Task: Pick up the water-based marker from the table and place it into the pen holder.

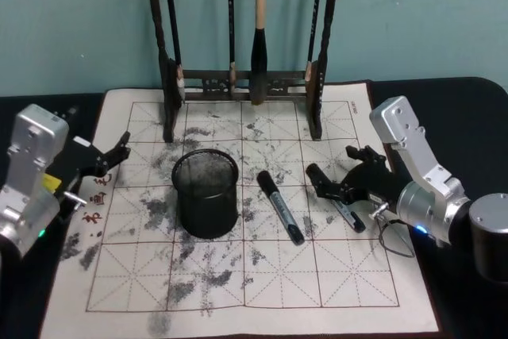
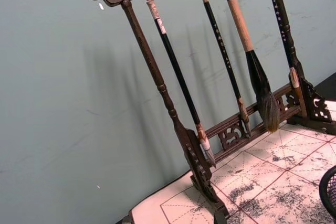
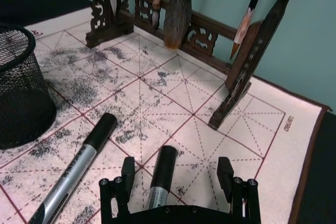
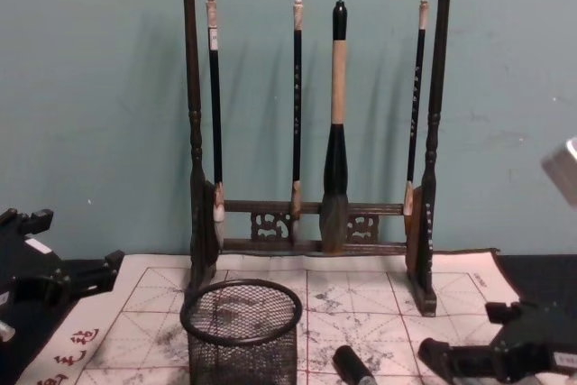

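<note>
Happening now: the approach is done and the grasp is not; the right gripper (image 3: 176, 171) sits low over the table (image 1: 317, 275), straddling a marker (image 3: 163, 166).
Claw: spread wide, one finger on each side of the barrel, neither touching it as far as I can see.
Marker: lying flat on the gridded mat, black cap pointing toward the brush rack (image 4: 306, 245), to the right of the pen holder (image 1: 205, 204) and well apart from it.
Second marker (image 1: 280, 206): lies between the first one and the pen holder; it looks alike, and I cannot say which is the water-based one.
Next move: I'd judge it needs to pinch the barrel squarely, lift it clear, carry it left over the black rim, tip it upright and let go.
Left gripper (image 1: 111, 158): parked at the mat's left edge.
Writing: red characters (image 1: 95, 196) near the left border and a small red stamp (image 3: 290, 125) at the far right corner, neither legible to me; barrel print too fine to read.
</note>
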